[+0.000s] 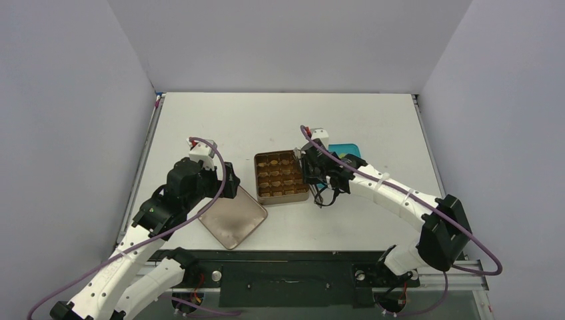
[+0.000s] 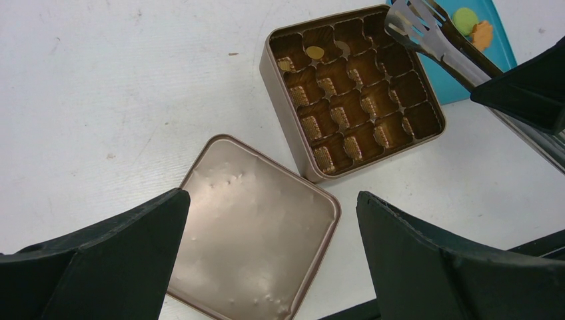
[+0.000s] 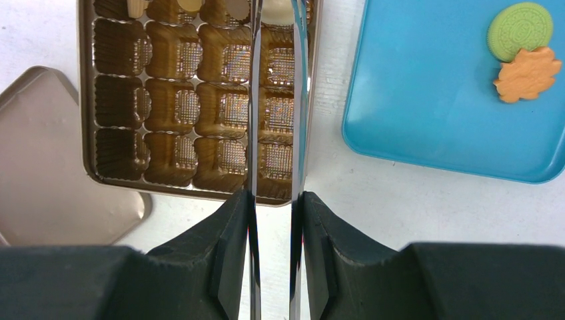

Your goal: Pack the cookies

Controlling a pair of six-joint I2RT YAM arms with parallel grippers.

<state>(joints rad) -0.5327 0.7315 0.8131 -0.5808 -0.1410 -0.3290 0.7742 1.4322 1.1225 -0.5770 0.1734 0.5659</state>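
Note:
The gold tin (image 1: 260, 181) with its grid of compartments lies open at the table's middle. Its far row holds small tan and yellow-orange cookies (image 2: 315, 51), also visible in the right wrist view (image 3: 136, 7). A green round cookie (image 3: 520, 30) and an orange leaf cookie (image 3: 528, 75) lie on the blue tray (image 3: 426, 87). My right gripper (image 3: 274, 200) is shut on the long metal tweezers (image 3: 254, 100), whose blades reach over the tin's right column to its far corner (image 2: 406, 17). A pale piece (image 3: 276, 10) shows between the tips. My left gripper (image 2: 272, 200) is open and empty above the tin's lid (image 2: 256, 233).
The lid (image 1: 233, 217) lies flat to the left of the tin, near the table's front edge. The blue tray (image 1: 346, 151) sits right of the tin, partly hidden by the right arm. Grey walls close in the table on three sides.

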